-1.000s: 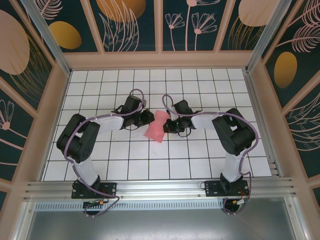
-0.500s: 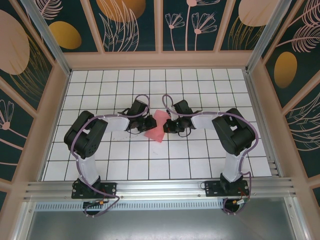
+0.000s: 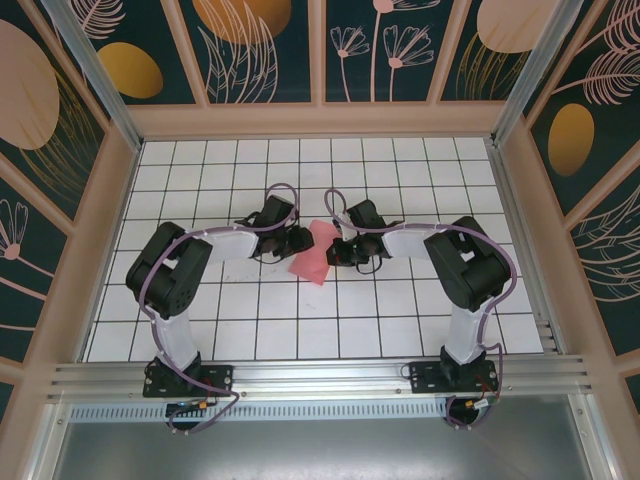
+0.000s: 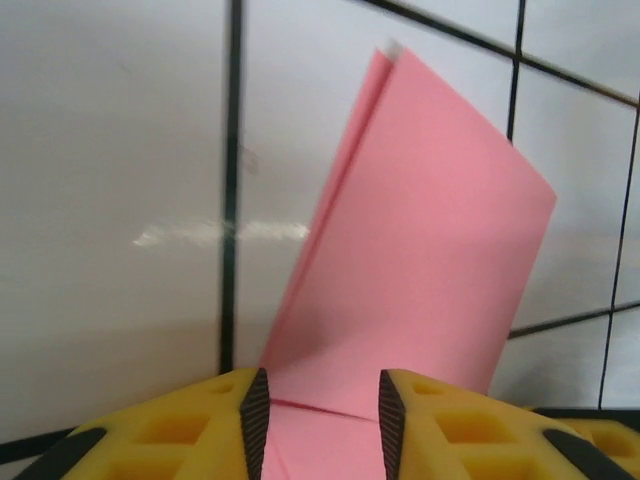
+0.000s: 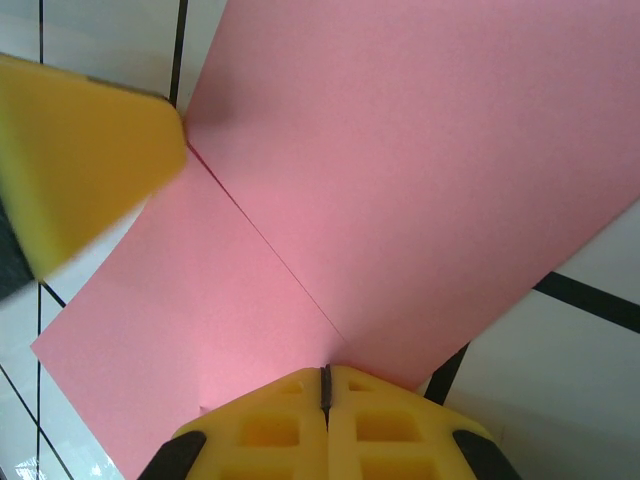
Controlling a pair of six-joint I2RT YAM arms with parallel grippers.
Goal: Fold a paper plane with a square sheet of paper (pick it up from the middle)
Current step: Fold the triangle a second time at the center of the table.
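Note:
The square sheet of paper [image 3: 314, 256] is pink and folded, and it lies on the tiled table between the two grippers. In the left wrist view the sheet of paper [image 4: 430, 270] slants up and away, and a crease crosses it between my fingers. My left gripper [image 3: 300, 243] [image 4: 322, 420] is open at the sheet's left edge, its pads apart, the right one over the paper. My right gripper [image 3: 337, 247] [image 5: 323, 375] is shut on the paper [image 5: 400, 180] where a crease meets its tips. A left finger [image 5: 80, 150] shows blurred at the paper's far side.
The white gridded table [image 3: 300, 330] is walled by a wooden frame [image 3: 320, 120] on three sides. An aluminium rail [image 3: 320, 375] runs along the near edge by the arm bases. Open tiles lie in front of and behind the grippers.
The left gripper's jaws have parted off the paper's left edge. The left arm moved in toward the paper and is still moving. The right gripper has stayed shut in place.

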